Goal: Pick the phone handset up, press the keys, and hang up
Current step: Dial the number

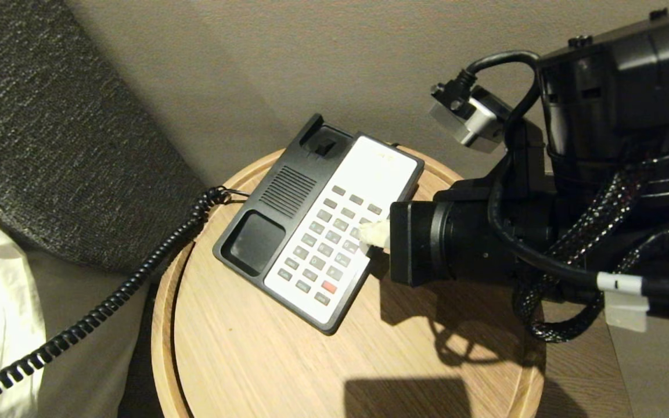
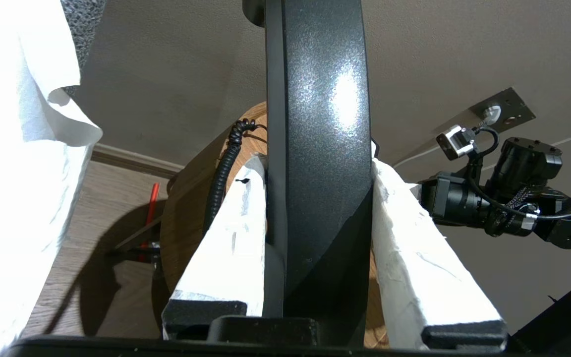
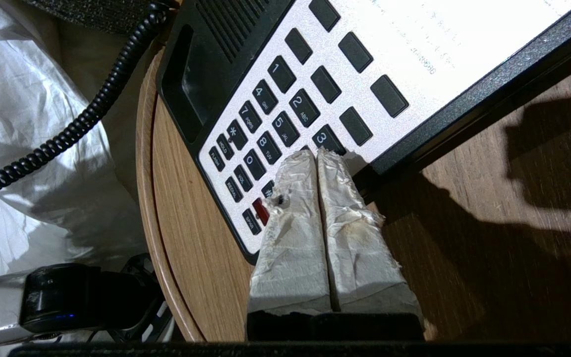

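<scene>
Over the keypad (image 3: 285, 124), right gripper (image 3: 317, 158) with taped fingers pressed together, empty, tips poised at the column's edge beside the "3" key. Best done with a short, straight push onto one key, centred so neighbours stay untouched, light enough that the phone base (image 1: 265, 197) does not slide on the round wooden table (image 1: 265, 371). Farther out, off the table's edge, phone handset (image 2: 315, 148) lifted clear of its cradle, clamped between the left gripper (image 2: 315, 173) and its padded fingers (image 2: 231, 238), coiled cord (image 1: 114, 302) trailing down; worth holding steady, cord slack.
</scene>
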{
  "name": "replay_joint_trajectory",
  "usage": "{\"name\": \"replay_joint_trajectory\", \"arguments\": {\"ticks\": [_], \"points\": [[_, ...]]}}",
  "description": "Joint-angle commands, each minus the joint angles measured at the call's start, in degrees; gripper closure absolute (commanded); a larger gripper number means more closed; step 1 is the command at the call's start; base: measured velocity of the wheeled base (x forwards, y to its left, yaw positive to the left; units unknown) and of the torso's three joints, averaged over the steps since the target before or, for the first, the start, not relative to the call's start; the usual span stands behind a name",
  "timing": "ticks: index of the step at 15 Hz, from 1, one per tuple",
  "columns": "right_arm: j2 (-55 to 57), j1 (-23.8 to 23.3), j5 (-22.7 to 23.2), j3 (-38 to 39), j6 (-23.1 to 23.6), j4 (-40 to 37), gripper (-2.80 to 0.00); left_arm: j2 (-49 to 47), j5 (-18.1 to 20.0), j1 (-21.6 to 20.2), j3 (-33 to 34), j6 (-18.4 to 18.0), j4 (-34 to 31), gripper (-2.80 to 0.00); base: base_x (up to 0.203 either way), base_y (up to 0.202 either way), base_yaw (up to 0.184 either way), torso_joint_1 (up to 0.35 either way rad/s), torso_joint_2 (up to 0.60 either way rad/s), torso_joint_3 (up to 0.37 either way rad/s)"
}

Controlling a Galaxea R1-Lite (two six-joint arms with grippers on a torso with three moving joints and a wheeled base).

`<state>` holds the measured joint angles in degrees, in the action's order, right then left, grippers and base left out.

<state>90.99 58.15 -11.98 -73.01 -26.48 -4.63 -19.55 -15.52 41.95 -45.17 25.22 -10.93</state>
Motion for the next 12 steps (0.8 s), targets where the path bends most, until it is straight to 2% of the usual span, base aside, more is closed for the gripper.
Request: {"name": "replay_joint_trajectory", "arguments": {"ticks": [1, 8, 12], "points": [[0.13, -0.05, -0.15, 0.13, -0.15, -0.03, 0.0, -0.14, -0.13, 0.0, 0.08, 0.18, -0.06, 0.0, 0.0, 0.0, 0.0, 0.0, 0.0, 0.0], [1.42, -0.54, -0.28, -0.17, 0.21, 0.4, 0.0, -0.05, -0.13, 0.06, 0.08, 0.18, -0.06, 0.0, 0.0, 0.0, 0.0, 0.0, 0.0, 0.0], [2.7, -2.68, -0.32, 0.58, 3.07, 4.99, 0.0, 0.3, -0.13, 0.06, 0.52, 0.0, -0.06, 0.0, 0.0, 0.0, 0.0, 0.0, 0.0, 0.0]]}}
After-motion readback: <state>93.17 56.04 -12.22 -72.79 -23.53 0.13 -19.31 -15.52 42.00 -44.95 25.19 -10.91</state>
